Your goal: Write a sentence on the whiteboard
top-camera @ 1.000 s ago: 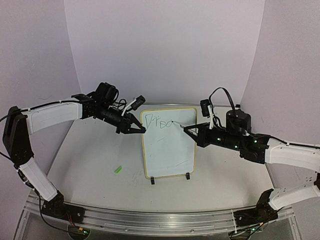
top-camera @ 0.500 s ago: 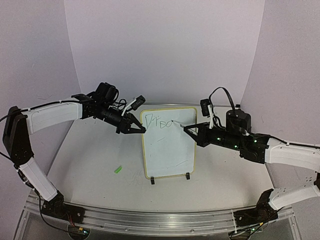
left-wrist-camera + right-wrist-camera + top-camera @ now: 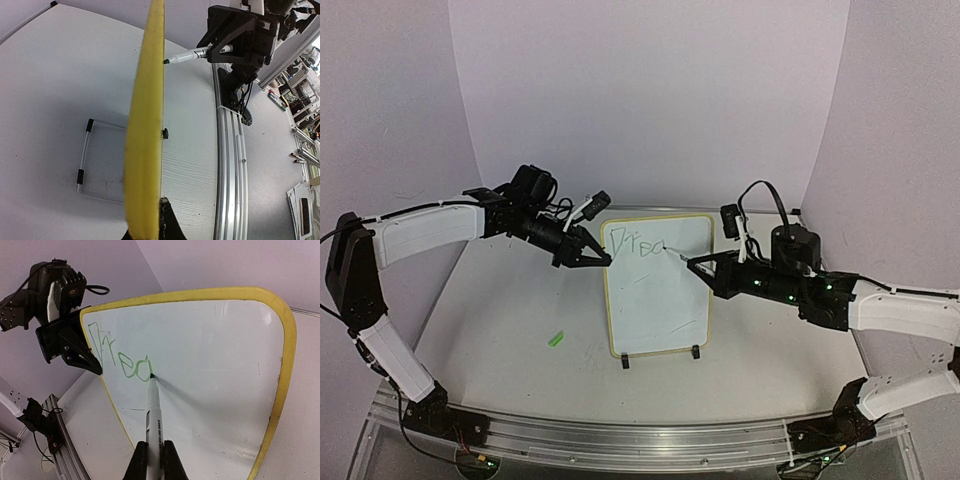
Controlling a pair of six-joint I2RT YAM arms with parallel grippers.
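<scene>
The whiteboard [image 3: 658, 290], white with a yellow frame and two black clip feet, stands upright mid-table. Green letters "Drea" [image 3: 635, 245] run along its top; they also show in the right wrist view [image 3: 122, 357]. My left gripper [image 3: 595, 258] is shut on the board's upper left edge, seen edge-on in the left wrist view [image 3: 145, 150]. My right gripper [image 3: 712, 268] is shut on a white marker [image 3: 154, 415] whose green tip touches the board [image 3: 200, 370] at the bottom of the last letter. The marker also shows in the left wrist view [image 3: 192, 54].
A small green marker cap [image 3: 556, 339] lies on the table left of the board. A clear wire stand [image 3: 100, 160] sits behind the board. A metal rail [image 3: 620, 440] runs along the near table edge. Purple walls enclose the back and sides.
My right gripper has slid a little down and right along the board, and the marker tip has finished the stroke of the "a". The left gripper and board have stayed still.
</scene>
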